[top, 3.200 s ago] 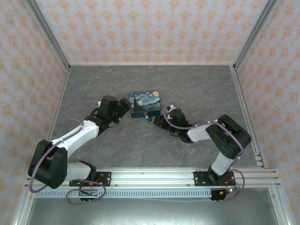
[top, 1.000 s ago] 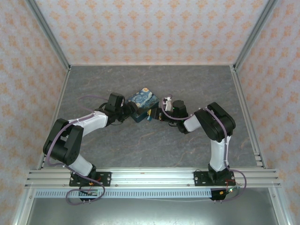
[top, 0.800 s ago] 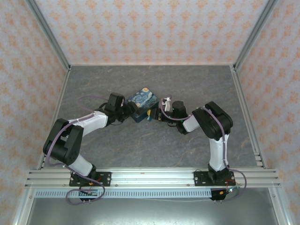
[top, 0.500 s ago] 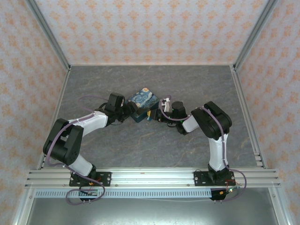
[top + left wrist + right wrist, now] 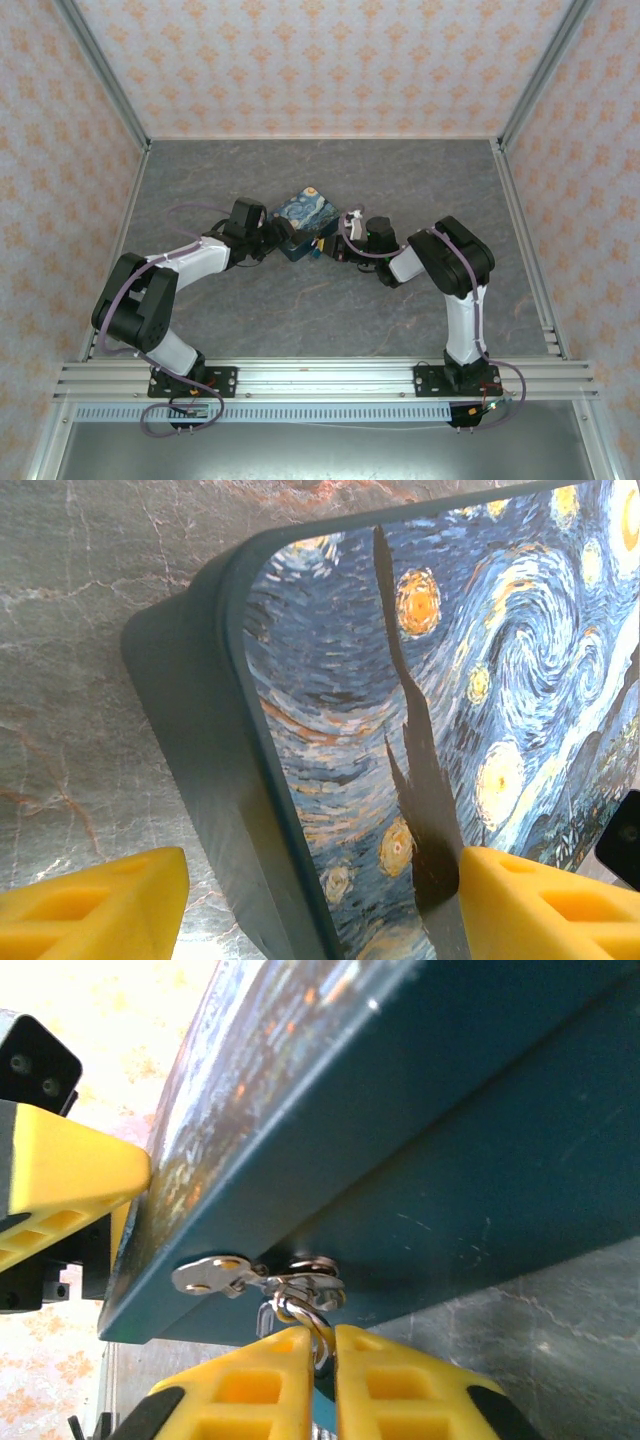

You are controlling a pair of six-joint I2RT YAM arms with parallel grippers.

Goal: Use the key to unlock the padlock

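Note:
The blue-and-yellow swirl-painted box [image 5: 303, 219] [image 5: 420, 700] stands tilted on the table, gripped between the fingers of my left gripper [image 5: 272, 236] [image 5: 325, 880], one on its lid and one at its underside. On the box's teal front wall [image 5: 450, 1130] a silver hasp [image 5: 212, 1275] hangs over a staple. A metal loop [image 5: 300, 1312] runs from the staple into my right gripper [image 5: 334, 247] [image 5: 322, 1335]. Its yellow fingers [image 5: 250, 1380] are shut, and a teal sliver of the padlock [image 5: 323, 1401] shows between them. The key is hidden.
Grey marbled table [image 5: 400, 180] surrounds the box, with patterned walls on three sides. Both forearms reach in low from either side, almost meeting at the box. A metal rail [image 5: 320, 380] runs along the near edge.
Since the earliest frame the box has been turned and tipped up, and both arms have closed in on it. In the last second my right gripper crept slightly left toward the box.

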